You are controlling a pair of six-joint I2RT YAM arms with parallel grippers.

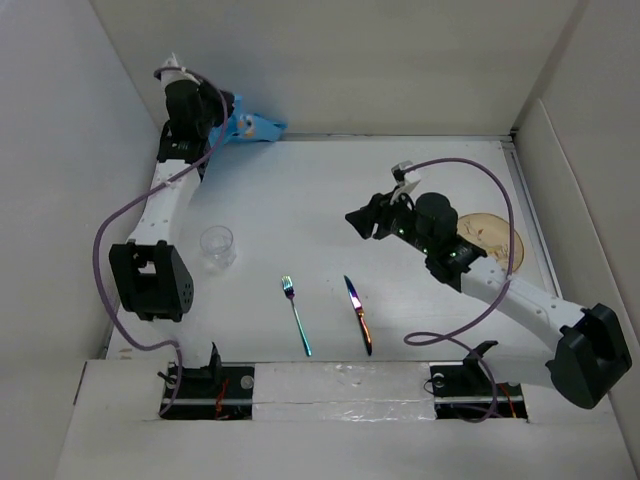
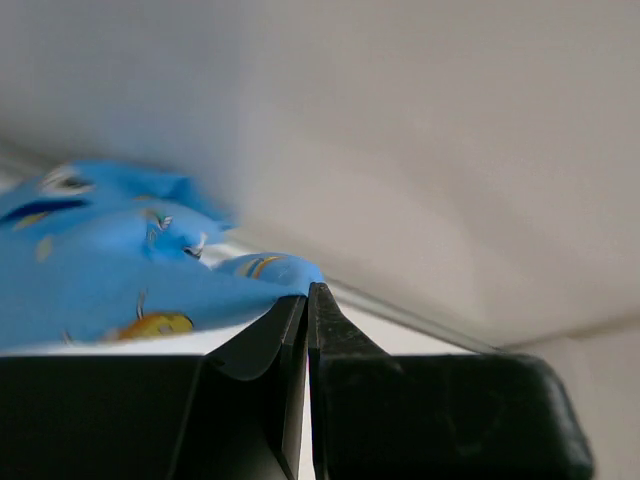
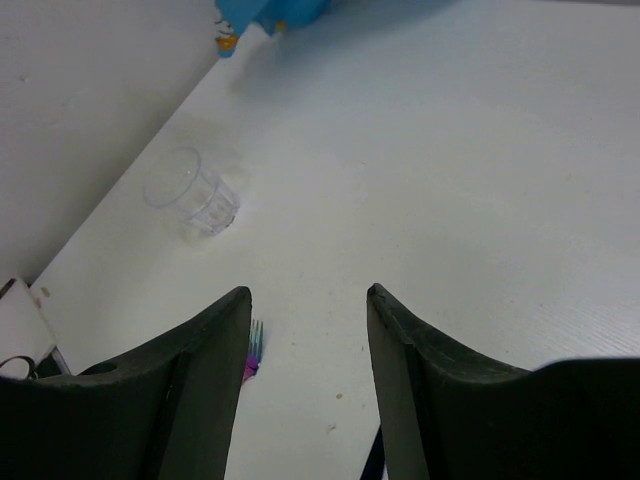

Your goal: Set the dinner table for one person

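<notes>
- We see the placemat (image 1: 255,125) in bright blue — with a cartoon print in yellow, white and dark blue.
- The dinner table (image 1: 300,190) is white.
- Our fork (image 1: 297,318) shimmers teal to violet, the knife (image 1: 358,315) orange to purple.
- The glass (image 1: 217,246) is clear — the plate (image 1: 500,240) tan.

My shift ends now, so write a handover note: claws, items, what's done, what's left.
Left claw: shut at the edge of the mat, which is bunched at the far wall; a pinch is not certain.
Right claw: open, empty, over the table.
Glass, fork and knife lie toward the near edge; plate sits right, partly under the right arm.
Done: nothing set.
To do: spread the mat, then place plate, fork, knife, glass.
</notes>
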